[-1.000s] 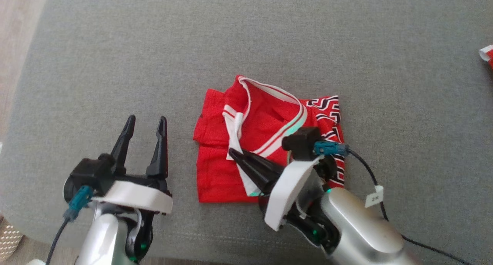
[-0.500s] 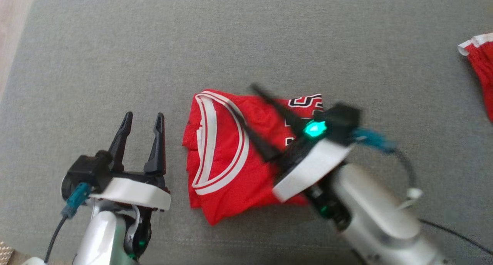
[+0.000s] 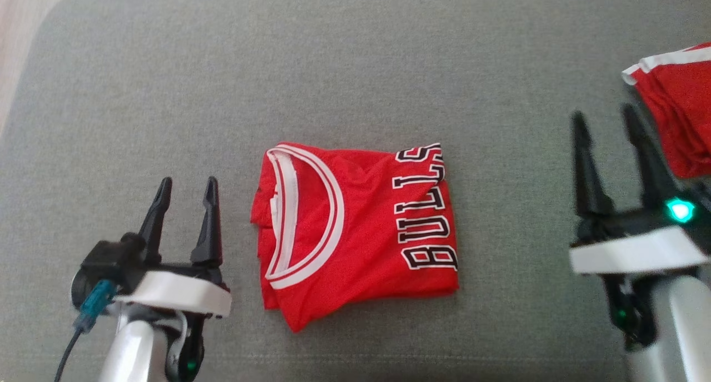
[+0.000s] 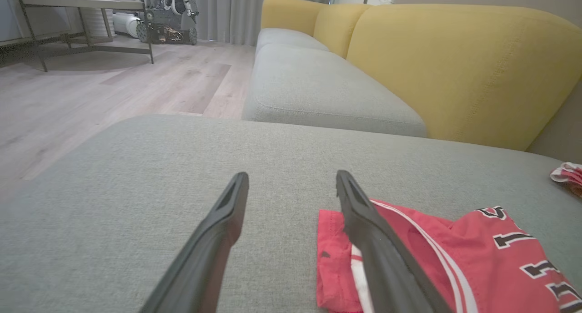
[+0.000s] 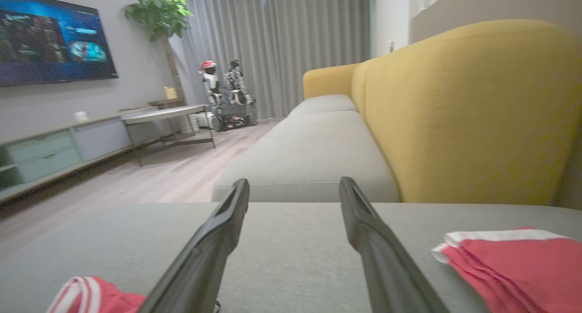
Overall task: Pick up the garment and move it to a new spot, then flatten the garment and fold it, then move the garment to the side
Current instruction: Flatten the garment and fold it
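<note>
Left tool (image 3: 188, 183) stood at the lower left of the head view, fingers spread wide apart and holding nothing. In the left wrist view the same tool (image 4: 291, 179) hovered above the grey cushion (image 4: 136, 190), with its right-hand finger overlapping the near edge of the cloth in frame; contact could not be confirmed.

At the centre of the head view the garment (image 3: 361, 232), a red jersey, lay folded into a rough rectangle on the grey cushion (image 3: 355, 65). Its white-trimmed neckline faced the left side of the frame, and black-and-white lettering ran along its right edge. It lay between the two tools, just beside the left one and well apart from the right one.

At the lower right, the right tool (image 3: 602, 112) was likewise fully open and empty, fingers pointing up the frame.

At the upper right edge, a second red garment (image 3: 675, 110) with white trim lay near the right tool's fingertips.
</note>
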{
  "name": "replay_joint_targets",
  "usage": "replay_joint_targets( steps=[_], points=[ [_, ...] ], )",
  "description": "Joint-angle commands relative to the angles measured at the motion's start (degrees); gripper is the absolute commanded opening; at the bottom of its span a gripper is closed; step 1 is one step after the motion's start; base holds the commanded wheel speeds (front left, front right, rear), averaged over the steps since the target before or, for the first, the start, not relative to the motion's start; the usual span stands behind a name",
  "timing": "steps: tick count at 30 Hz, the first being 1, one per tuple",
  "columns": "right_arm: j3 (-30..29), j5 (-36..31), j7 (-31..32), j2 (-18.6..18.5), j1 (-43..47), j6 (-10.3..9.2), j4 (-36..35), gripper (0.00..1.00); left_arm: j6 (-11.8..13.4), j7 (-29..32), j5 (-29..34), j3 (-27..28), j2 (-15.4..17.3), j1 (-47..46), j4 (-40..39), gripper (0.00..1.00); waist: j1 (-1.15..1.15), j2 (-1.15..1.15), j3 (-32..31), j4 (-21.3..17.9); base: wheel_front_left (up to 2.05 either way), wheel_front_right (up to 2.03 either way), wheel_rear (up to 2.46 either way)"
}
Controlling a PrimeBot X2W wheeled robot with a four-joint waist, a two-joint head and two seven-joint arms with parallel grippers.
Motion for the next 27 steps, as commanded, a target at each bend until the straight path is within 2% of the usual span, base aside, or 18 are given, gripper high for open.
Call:
replay_joint_targets(
  steps=[1, 5, 12, 27],
  points=[
    [0.36, -0.86, 0.14, 0.42, 0.25, -0.04, -2.45, 1.00, 0.31, -0.12, 0.30, 2.47, 1.34, -0.45, -2.15, 1.00, 0.00, 0.00, -0.61, -0.39, 0.00, 0.00, 0.00],
    [-3.83, -3.21, 0.66, 1.38, 4.24, -0.04, -4.52, 1.00, 0.67, 0.52, 0.02, 2.95, 2.09, 1.34, -2.91, 1.00, 0.00, 0.00, -2.39, -1.14, 0.00, 0.00, 0.00],
    [-5.95, -4.43, 1.86, 2.38, 9.57, -0.04, -6.66, 1.00, 0.77, 3.19, 0.20, 2.12, 3.24, 4.50, -5.13, 1.00, 0.00, 0.00, -6.20, -1.24, 0.00, 0.00, 0.00],
    [-6.21, -4.31, 3.77, 3.00, 14.39, -0.04, -5.49, 1.00, 0.95, 6.22, -0.70, 1.32, 4.46, 9.37, -6.66, 1.00, 0.00, 0.00, -11.76, -1.32, 0.00, 0.00, 0.00]
  ],
)
